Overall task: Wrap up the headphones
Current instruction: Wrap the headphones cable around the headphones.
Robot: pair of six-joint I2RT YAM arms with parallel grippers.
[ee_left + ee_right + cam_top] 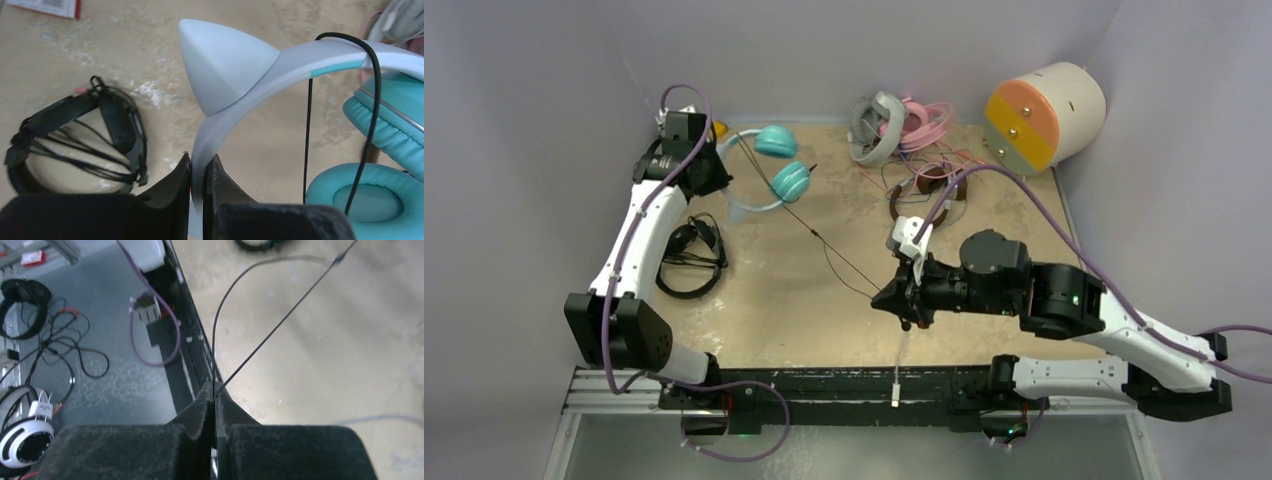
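Observation:
The teal-and-white headphones (776, 160) are held up over the back left of the table, ear cups to the right. My left gripper (721, 172) (198, 170) is shut on their white headband (280, 70), just below a pointed white ear (220, 65). The teal cups (372, 200) sit to the right in the left wrist view. Their thin black cable (834, 245) runs taut across the table to my right gripper (896, 298) (215, 395), which is shut on the cable (270, 335). Another cable's pale end (896, 385) hangs over the front rail.
Black headphones (689, 255) (75, 140) lie wrapped beside the left arm. A grey-white pair (876, 130), a pink pair (926, 122) and a brown-and-silver pair (934, 185) lie tangled at the back. A cream cylinder (1044, 115) stands at the back right. Walls close three sides.

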